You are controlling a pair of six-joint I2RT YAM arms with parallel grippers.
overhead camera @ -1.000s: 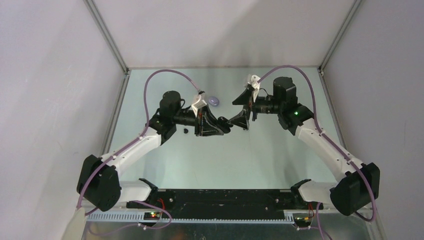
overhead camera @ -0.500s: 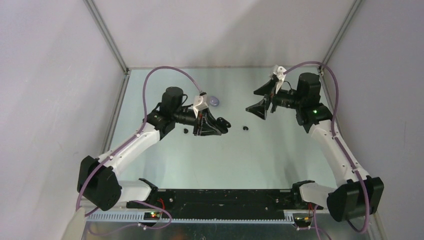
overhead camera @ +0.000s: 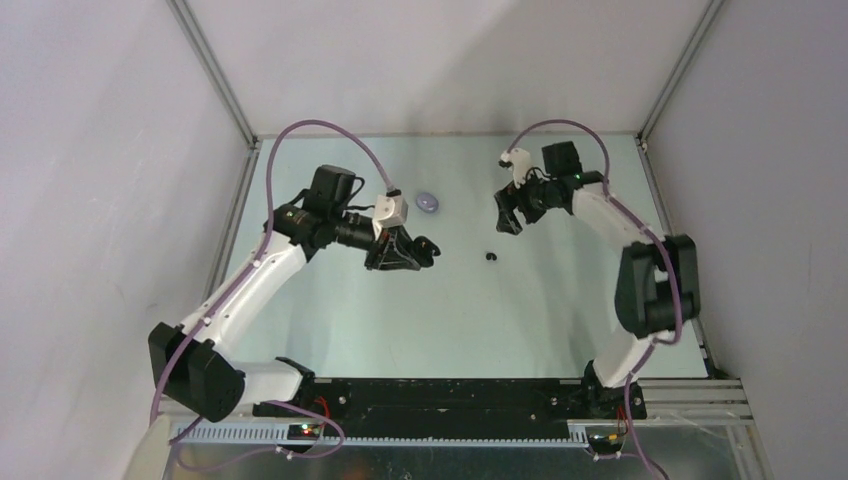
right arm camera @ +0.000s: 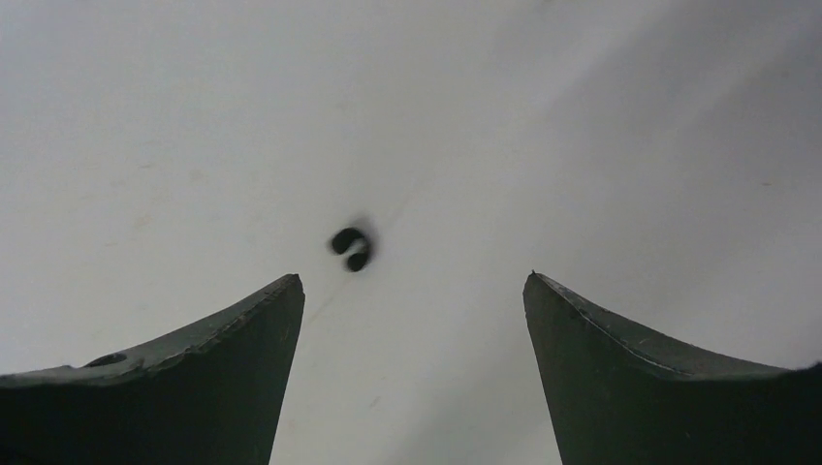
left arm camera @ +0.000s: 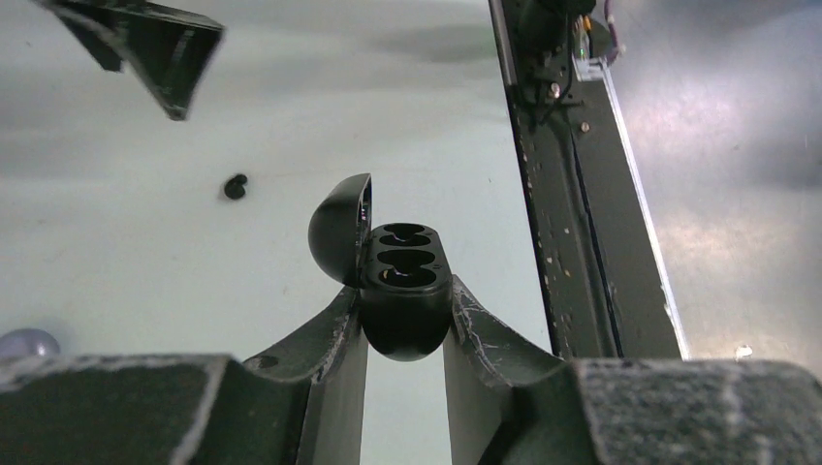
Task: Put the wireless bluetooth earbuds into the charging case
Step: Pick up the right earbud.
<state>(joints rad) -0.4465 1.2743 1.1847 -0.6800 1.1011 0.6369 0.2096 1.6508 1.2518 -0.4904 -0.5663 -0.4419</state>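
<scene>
Black charging case (left arm camera: 402, 262): pinched by its lower shell between the fingers of the left hand (left arm camera: 404, 315). The lid is swung open to that hand's left and two wells face up. They look unfilled, though the gloss makes that uncertain.
Left hand: pressed tight on the case, holding it off the counter (overhead camera: 520, 320).
Right hand (right arm camera: 412, 281): spread wide, nothing in it, raised above the counter.
Black earbud (right arm camera: 351, 248): loose on the counter ahead of the right hand, a little left of the middle of its gap. From the left hand it lies beyond the fingertips and to their left, well apart from the case.
Lilac case (overhead camera: 428, 202): on the counter to the left of the left hand, near its wrist.
Step, as judged: picking up the earbud with the right hand.
Risk at the pick: the bud is tiny and rounded, so fingers closing off-centre could flick it away or grip it askew.
Risk at the insert: a skewed bud may not seat. Pressing it in could twist the case in its narrow grip or knock the lid shut.
</scene>
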